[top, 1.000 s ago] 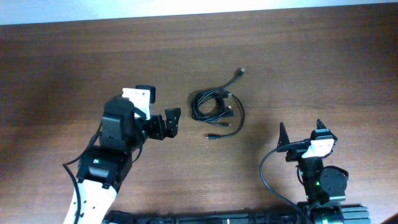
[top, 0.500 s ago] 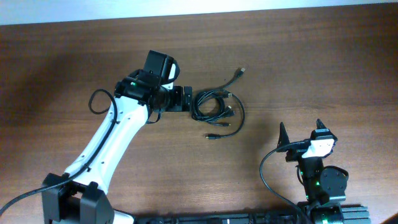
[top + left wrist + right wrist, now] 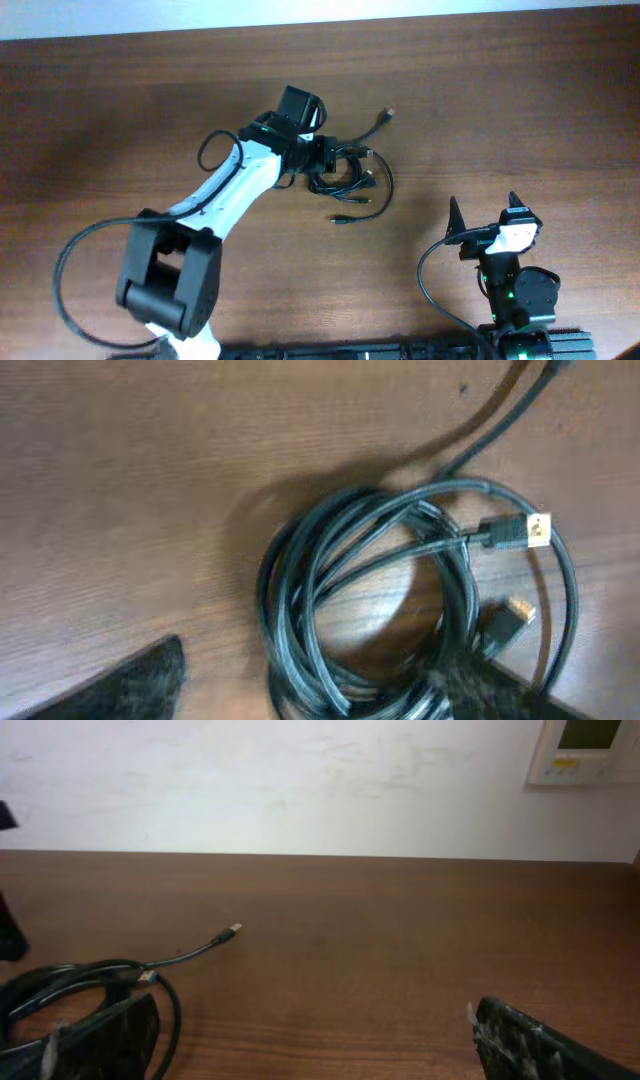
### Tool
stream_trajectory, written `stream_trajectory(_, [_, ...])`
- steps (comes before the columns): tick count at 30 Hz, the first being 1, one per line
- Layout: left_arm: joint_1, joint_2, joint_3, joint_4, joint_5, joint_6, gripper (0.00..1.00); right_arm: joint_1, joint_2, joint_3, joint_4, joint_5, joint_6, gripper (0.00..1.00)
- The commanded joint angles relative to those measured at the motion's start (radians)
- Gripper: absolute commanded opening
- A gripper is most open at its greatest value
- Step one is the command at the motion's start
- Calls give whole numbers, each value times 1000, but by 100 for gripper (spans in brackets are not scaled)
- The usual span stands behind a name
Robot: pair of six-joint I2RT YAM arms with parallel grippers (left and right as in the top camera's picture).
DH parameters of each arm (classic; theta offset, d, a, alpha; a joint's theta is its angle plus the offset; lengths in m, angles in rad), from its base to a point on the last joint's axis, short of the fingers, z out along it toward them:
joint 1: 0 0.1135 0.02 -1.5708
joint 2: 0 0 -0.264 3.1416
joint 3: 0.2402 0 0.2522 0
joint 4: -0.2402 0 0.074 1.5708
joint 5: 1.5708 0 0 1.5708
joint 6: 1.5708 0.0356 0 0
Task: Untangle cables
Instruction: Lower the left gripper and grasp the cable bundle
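Nearest the base, the right gripper, black with two pointed fingers, hangs spread open and empty over the dark brown, wood-grained table, well apart from the tangle. One loose end of cord with a small plug lies on the bare wood between that gripper and the coil.

Further out, the thin, glossy black cables lie in one flat, roughly round coil near the middle of the table, several strands overlapping. A short gold-tipped plug rests across its right side. The left gripper on its white arm is over the coil's left edge, fingers parted with strands between them and clamping nothing; whether they touch the cord cannot be told.

Beyond the coil a single strand trails to a metal-ended plug. Farthest stands a white wall with a beige panel.
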Motion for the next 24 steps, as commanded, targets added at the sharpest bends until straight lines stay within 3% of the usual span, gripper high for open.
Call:
stream_trajectory(1, [-5,93,15,83,-5,2,64,5,-7,-8,-2,12,7,99])
stream_trajectory(2, [-5,116,15,84,-19,2,58,5,-7,-8,-2,12,7,99])
stream_trajectory(5, [-6,161,15,77,-42,2,57,5,-7,-8,-2,12,7,99])
stream_trajectory(8, [-5,181,15,42,-41,2,40,5,-7,-8,-2,12,7,99])
stream_trajectory(9, [-5,181,15,35,-41,2,29,5,-7,-8,-2,12,7,99])
stream_trajectory(10, [-5,180,16,25,-40,2,6,5,-7,-8,-2,12,7,99])
stream_trajectory(11, [-5,179,16,11,-40,2,0,6,-7,-8,-2,12,7,99])
stream_trajectory(13, [2,162,31,-48,-40,2,0,5,-7,-8,-2,12,7,99])
stream_trajectory(15, [15,69,66,-122,-41,-73,0,5,-5,-8,-2,12,7,99])
stream_trajectory(19, [14,-89,66,-311,-41,-540,0,5,-3,-8,-2,12,7,99])
stream_trajectory(21, [13,-87,62,-510,-37,-1052,3,5,-3,-8,-2,12,7,99])
stream_trajectory(23, [-20,-84,61,-597,-34,-1402,6,5,-3,-8,-2,12,7,99])
stream_trajectory(24, [-39,-83,61,-594,-34,-1445,6,5,-3,-8,-2,12,7,99])
